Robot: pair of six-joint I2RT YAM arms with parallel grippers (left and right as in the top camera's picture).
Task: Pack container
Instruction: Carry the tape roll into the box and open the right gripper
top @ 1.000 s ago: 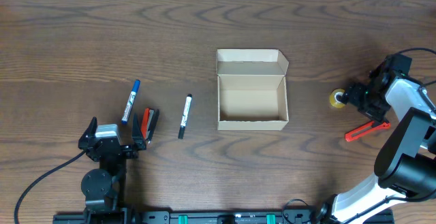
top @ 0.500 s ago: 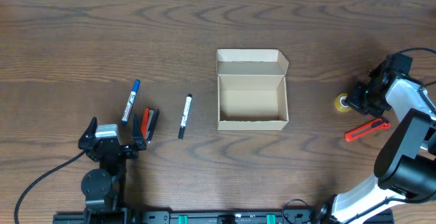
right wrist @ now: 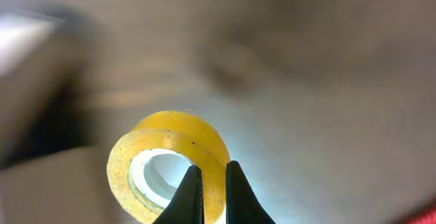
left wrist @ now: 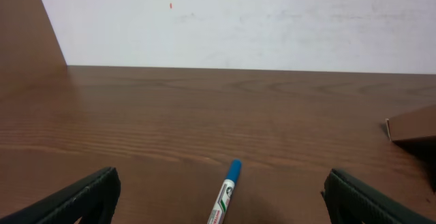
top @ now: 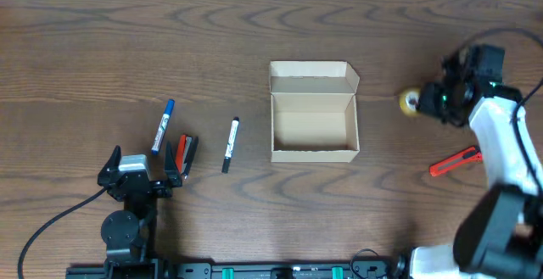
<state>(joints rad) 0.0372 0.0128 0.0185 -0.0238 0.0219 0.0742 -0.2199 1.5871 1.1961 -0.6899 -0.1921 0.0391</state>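
The container (top: 312, 114), a tan cardboard box, lies open at mid-table with its flap lid folded back; one corner (left wrist: 412, 125) shows in the left wrist view. My right gripper (top: 423, 102) is to its right, shut on the wall of a yellow tape roll (top: 409, 102). In the right wrist view the two fingertips (right wrist: 211, 183) pinch the tape roll's (right wrist: 170, 163) rim, lifted above the table. My left gripper (top: 140, 173) rests at the front left, open and holding nothing. A blue marker (left wrist: 227, 191) lies on the table beyond its spread fingers (left wrist: 75, 200).
A blue marker (top: 162, 127), a red and black item (top: 187, 153) and a black marker (top: 230, 144) lie left of the box. A red tool (top: 456, 161) lies on the table at the front right, near the right arm.
The right gripper has shut on the yellow tape roll and carried it up and a little left, away from the red tool. The left arm has not moved.
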